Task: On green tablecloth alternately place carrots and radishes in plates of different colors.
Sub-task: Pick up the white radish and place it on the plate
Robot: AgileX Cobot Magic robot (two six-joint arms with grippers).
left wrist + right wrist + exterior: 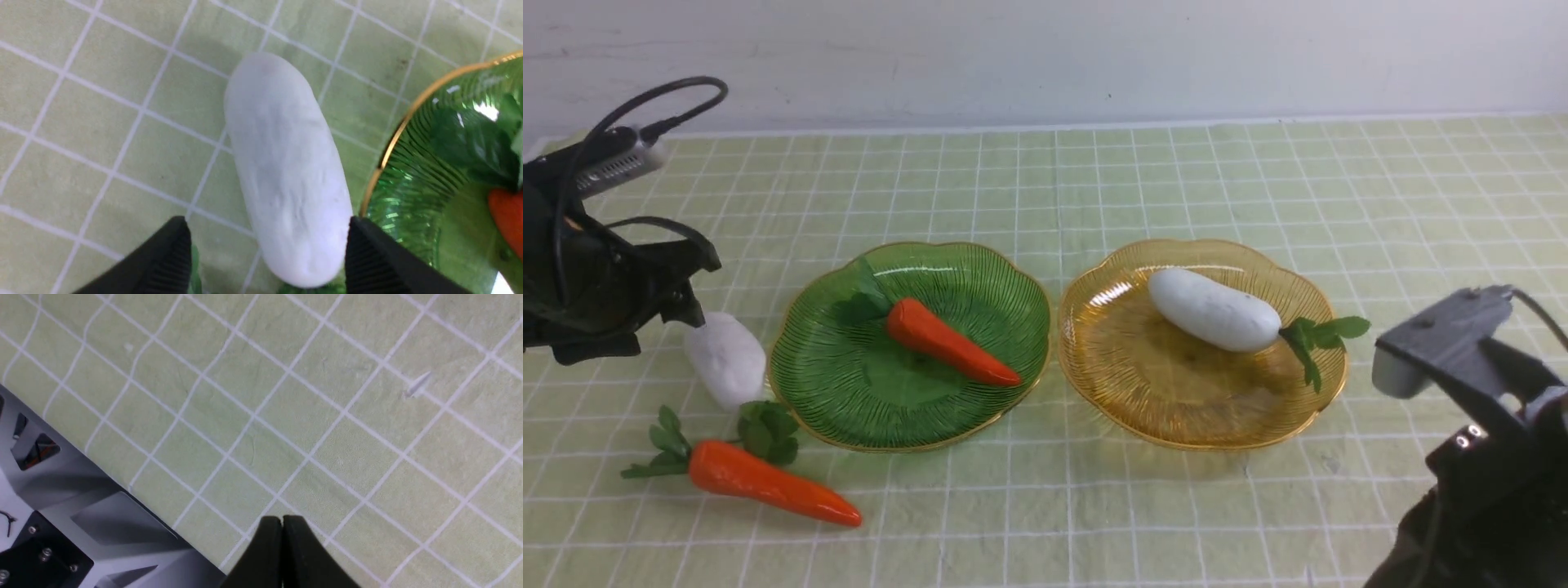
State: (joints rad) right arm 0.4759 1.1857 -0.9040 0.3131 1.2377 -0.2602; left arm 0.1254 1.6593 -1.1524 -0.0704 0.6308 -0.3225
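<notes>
The green plate holds one carrot. The amber plate holds one radish. A second radish lies on the green tablecloth just left of the green plate. A second carrot lies on the cloth at the front left. My left gripper is open, with its fingers held above the second radish, close to the green plate's rim. My right gripper is shut and empty over bare cloth.
My left arm with its cable is at the far left, above the radish on the cloth. My right arm is at the front right, beside the amber plate. A white wall runs behind the table's far edge.
</notes>
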